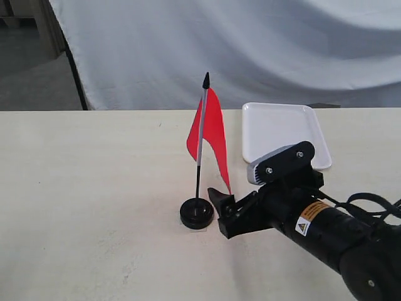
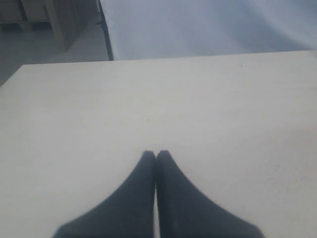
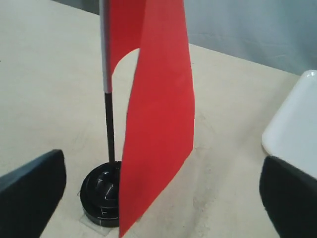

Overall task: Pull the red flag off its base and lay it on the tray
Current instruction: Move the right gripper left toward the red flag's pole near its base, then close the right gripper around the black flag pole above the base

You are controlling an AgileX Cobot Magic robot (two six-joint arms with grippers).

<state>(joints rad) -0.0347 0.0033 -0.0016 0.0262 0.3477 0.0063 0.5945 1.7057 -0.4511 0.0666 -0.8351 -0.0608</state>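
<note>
Centre frame, the right gripper (image 1: pixel 220 213), jaws spread, faces the red flag (image 1: pixel 213 135) standing in the base (image 1: pixel 197 213); the tray (image 1: pixel 282 125) lies just behind, upper right; left gripper (image 2: pixel 156 156) closed.

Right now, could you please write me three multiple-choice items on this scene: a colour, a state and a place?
1. What colour is the tray? A) black B) white C) red
2. How does the left gripper stand? A) wide open B) half open C) shut, empty
3. Where is the red flag? A) flat on the tray B) upright in the base C) in the left gripper
Answers: 1 B, it looks plain white. 2 C, its fingers touch over bare table. 3 B, its pole rises from the black base.
</note>
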